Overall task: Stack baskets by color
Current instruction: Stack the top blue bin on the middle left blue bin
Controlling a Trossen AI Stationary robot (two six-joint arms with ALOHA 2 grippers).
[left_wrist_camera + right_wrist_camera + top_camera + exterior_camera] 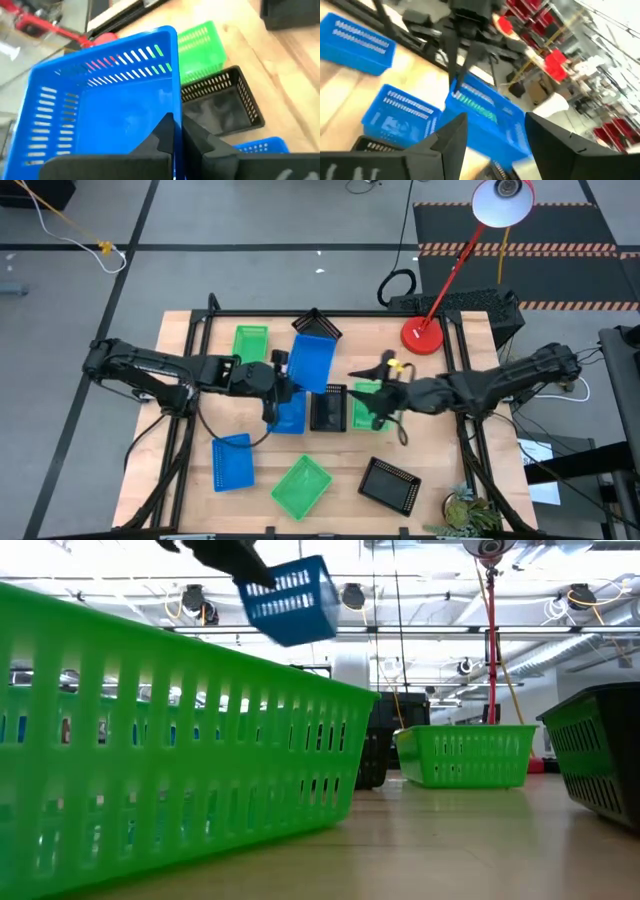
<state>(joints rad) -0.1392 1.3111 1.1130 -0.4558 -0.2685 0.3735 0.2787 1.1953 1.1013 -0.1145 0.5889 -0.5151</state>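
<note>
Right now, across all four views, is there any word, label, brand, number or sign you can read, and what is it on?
None can be read.
The blue basket held up by the left gripper: plain, no label.
The black basket and green basket on the table: mesh only, no print.
Red lamp base: a small white label, too small to read.
Striped floor edging behind the table: a pattern, no text.
Red items on shelves in the room: too blurred to read.

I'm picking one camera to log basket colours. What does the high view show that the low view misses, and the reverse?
Only the high view: both arms, the left claw shut on the raised blue mesh plastic basket, the open right claw, two more blue baskets and three black ones. Only the low view: ceiling and room behind. Both: that lifted blue basket, green mesh baskets, and the red lamp.
</note>
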